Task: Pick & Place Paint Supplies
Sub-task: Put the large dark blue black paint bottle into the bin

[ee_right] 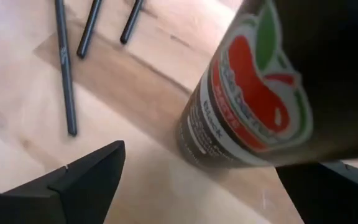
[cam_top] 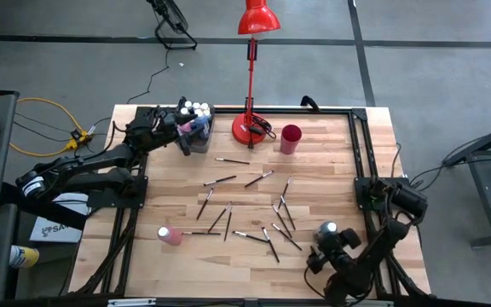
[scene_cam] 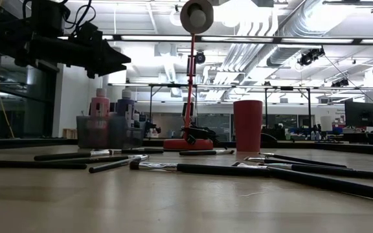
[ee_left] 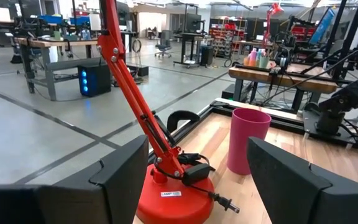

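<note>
A black paint bottle (ee_right: 241, 106) with a white cap (cam_top: 326, 228) stands upright on the table near the right front. My right gripper (ee_right: 204, 180) is open and slants down over it, one finger on either side. A pink bottle (cam_top: 170, 236) stands upright at the near left. Several dark-handled brushes (cam_top: 245, 209) lie flat across the middle of the table. More bottles (cam_top: 193, 109) stand in the translucent bin (cam_top: 196, 135) at the far left. My left gripper (cam_top: 184, 128) hovers level above the bin, open (ee_left: 197, 186) and with nothing in it. My right gripper has the black bottle between its open fingers. One finger (ee_right: 86, 174) stands clearly apart from it. The bottle's body overlaps the other finger (ee_right: 328, 186) in the wrist view, so I cannot tell whether that finger touches it. The bottle's base (ee_right: 197, 155) rests on the table.
A red desk lamp (cam_top: 250, 128) stands on its round base at the far middle, with its cable beside it. To its right stands the dark red cup (cam_top: 291, 138). A black frame runs around the tabletop. Bare wood (cam_top: 348, 170) lies at the right middle.
</note>
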Robot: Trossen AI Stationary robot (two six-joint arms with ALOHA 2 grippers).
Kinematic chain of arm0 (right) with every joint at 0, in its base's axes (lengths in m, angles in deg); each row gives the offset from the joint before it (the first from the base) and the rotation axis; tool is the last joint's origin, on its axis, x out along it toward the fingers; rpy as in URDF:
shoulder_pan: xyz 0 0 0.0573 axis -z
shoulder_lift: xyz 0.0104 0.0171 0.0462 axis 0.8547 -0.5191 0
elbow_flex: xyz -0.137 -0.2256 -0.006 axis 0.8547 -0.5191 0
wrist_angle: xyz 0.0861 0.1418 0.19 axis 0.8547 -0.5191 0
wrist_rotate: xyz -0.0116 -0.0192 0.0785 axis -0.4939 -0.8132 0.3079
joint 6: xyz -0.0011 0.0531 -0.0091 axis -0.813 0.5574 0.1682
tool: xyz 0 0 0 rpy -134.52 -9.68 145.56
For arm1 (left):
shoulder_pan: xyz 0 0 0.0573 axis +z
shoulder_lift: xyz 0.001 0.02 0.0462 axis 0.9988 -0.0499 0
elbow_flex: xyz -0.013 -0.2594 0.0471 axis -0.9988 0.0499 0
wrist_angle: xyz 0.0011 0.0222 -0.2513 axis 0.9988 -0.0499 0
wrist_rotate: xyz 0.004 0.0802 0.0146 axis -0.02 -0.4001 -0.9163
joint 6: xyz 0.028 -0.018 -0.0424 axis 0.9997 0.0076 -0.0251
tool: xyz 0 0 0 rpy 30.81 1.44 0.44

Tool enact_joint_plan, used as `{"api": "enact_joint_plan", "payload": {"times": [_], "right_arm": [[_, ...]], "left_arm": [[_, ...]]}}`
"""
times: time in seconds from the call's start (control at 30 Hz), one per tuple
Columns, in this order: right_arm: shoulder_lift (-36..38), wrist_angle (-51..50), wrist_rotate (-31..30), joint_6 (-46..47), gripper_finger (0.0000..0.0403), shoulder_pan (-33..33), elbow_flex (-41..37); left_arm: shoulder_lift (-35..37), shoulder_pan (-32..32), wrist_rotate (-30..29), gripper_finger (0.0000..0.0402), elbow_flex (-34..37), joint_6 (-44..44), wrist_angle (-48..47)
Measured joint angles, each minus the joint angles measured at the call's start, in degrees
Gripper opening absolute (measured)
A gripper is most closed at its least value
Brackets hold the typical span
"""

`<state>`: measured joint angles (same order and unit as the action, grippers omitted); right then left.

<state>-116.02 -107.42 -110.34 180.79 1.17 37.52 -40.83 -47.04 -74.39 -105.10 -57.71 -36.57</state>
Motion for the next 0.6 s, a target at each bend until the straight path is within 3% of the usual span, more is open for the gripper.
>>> {"api": "enact_joint_plan", "payload": {"times": [0.37, 0.6], "right_arm": [[0.00, -6.89, -8.53, -0.99, 0.0363, 6.43, 0.00], [0.02, -7.76, -10.18, -1.11, 0.0342, 10.47, 0.00]], "left_arm": [[0.00, 0.00, 1.19, 0.0267, 0.00, -0.20, -2.81], [0.00, 0.00, 1.17, 0.0267, 0.00, -0.20, -2.72]]}}
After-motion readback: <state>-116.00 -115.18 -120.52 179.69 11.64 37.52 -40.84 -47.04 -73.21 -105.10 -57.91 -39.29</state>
